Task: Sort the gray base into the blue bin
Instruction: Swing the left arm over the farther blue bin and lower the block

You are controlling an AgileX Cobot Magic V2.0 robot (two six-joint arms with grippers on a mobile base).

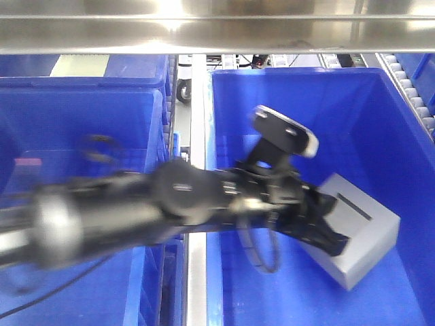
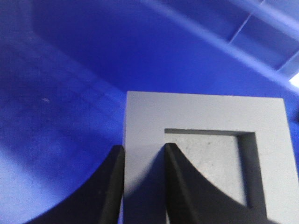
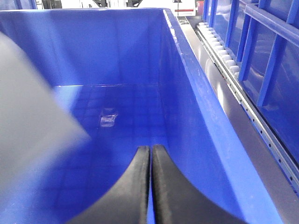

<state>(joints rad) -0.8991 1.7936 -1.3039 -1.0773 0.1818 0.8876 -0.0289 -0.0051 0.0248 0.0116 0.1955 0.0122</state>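
No readable labels or writing anywhere. Left gripper (image 2: 142,186) clamped on one wall of gray base (image 2: 205,154), one black finger outside, one in square recess. Base matte light gray, held tilted inside blue bin (image 1: 380,109) on right side (smooth walls, grid-textured floor). Right gripper (image 3: 150,182) fingers pressed together, holding nothing, over same bin. Steel rail (image 1: 197,122) between bins.

Bright overhead light, hot glare on the steel rail (image 1: 217,27) up top. Heavy motion blur on the left arm (image 1: 102,217). Left wrist view soft, slightly smeared, blown-out whites at edges.
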